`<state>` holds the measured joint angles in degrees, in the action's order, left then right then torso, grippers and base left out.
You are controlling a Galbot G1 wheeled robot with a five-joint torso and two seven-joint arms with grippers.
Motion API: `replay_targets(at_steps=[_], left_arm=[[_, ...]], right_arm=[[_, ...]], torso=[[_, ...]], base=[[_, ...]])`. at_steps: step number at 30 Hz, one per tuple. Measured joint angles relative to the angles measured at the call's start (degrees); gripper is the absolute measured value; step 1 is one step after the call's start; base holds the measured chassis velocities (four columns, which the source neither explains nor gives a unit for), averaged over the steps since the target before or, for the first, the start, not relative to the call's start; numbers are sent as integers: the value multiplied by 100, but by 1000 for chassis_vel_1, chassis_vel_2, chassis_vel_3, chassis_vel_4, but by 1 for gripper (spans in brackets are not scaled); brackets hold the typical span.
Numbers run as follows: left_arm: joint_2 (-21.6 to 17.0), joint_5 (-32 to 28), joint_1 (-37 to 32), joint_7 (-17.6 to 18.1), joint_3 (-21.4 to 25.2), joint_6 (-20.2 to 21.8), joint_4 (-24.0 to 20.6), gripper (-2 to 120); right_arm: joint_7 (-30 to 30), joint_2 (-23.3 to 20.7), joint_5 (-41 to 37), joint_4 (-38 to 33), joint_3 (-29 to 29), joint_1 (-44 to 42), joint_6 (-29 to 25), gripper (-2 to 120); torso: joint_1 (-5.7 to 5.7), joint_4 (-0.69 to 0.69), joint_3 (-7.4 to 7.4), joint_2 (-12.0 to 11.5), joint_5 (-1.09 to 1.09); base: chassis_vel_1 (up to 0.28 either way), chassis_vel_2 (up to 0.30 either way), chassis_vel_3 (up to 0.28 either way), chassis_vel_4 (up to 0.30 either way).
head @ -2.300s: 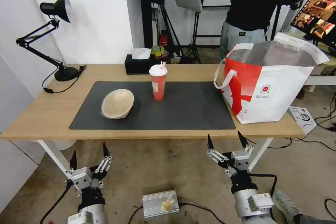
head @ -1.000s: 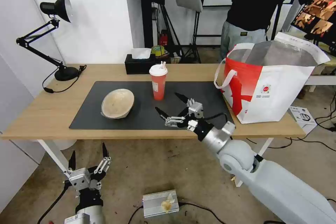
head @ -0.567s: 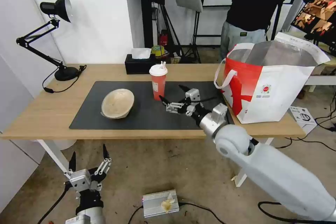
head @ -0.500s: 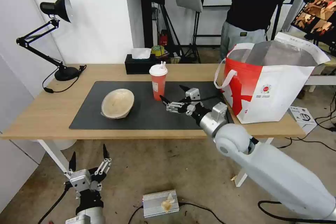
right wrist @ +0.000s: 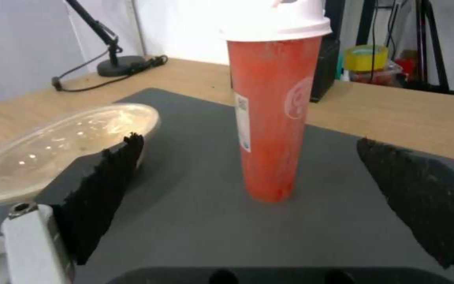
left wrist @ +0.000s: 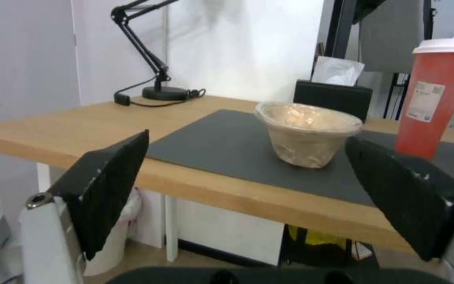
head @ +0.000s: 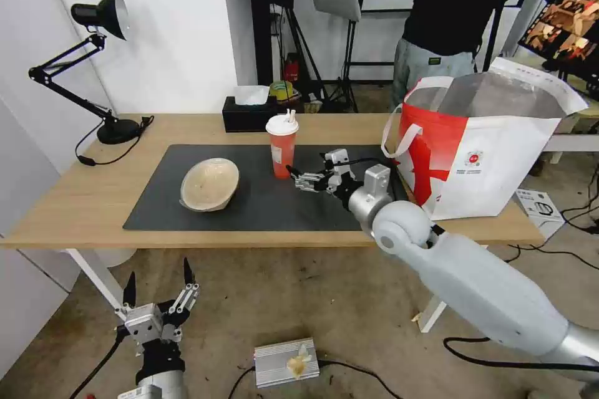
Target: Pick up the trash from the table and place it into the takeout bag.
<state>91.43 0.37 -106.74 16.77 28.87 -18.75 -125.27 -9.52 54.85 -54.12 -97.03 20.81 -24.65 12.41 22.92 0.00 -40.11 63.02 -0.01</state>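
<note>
Right gripper (head: pixel 307 166) spread wide at frame centre, just beside red cup (head: pixel 282 146); cup upright, long axis vertical, seemingly untouched.

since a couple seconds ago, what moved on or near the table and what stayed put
The right gripper moved forward from in front of the light-wood table's front edge, reached over the dark grey mat and closed in on the red paper cup with white lid; its fingers are open and the cup stands ungripped. The left gripper stayed parked low, open. The beige lidded paper bowl and the white and red takeout bag did not move.
</note>
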Motion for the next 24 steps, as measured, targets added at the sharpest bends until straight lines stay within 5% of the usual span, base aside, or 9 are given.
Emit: replay_targets(at_steps=[24], left_arm=[[-2, -12, 69, -5, -2, -31, 74, 100]], right_arm=[[155, 705, -119, 1430, 524, 999, 29, 100]], torso=[[0, -1, 0, 0, 0]], base=[[0, 0, 0, 0]])
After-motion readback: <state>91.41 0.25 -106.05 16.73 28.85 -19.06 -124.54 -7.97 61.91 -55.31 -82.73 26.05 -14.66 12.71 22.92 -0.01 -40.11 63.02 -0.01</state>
